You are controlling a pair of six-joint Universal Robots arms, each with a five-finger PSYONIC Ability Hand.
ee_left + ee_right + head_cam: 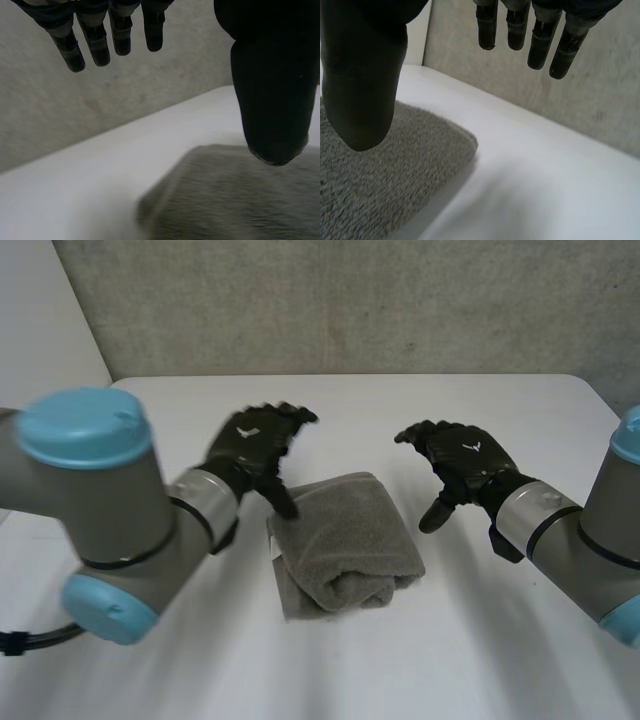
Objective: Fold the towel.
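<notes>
- Towel: grey terry, folded into a thick compact bundle, lying on the white table about midway between the two hands. Its rolled, rounded fold faces the near side; a flat under-layer sticks out along the edge on the left arm's side.
- Left hand: beside the towel's far corner on the left arm's side. Its fingers are loosely extended and spread, well away from the thumb, with nothing between them. They hang in the air past the towel's far edge, clear of the pile.
- Left thumb: points down at that far corner. Head view puts the tip right at the towel's edge, and the left wrist view shows it low over the pile. Cannot tell whether it touches.
- Right hand: on the towel's other side, level with its far edge, with a strip of bare table between them. Its fingers are relaxed and slightly bent, apart from the thumb, holding nothing. The thumb points down toward the table beside the towel.
- Neither hand has hold of the cloth.
- Grey concrete wall: rises behind the table's far edge, beyond the towel.
</notes>
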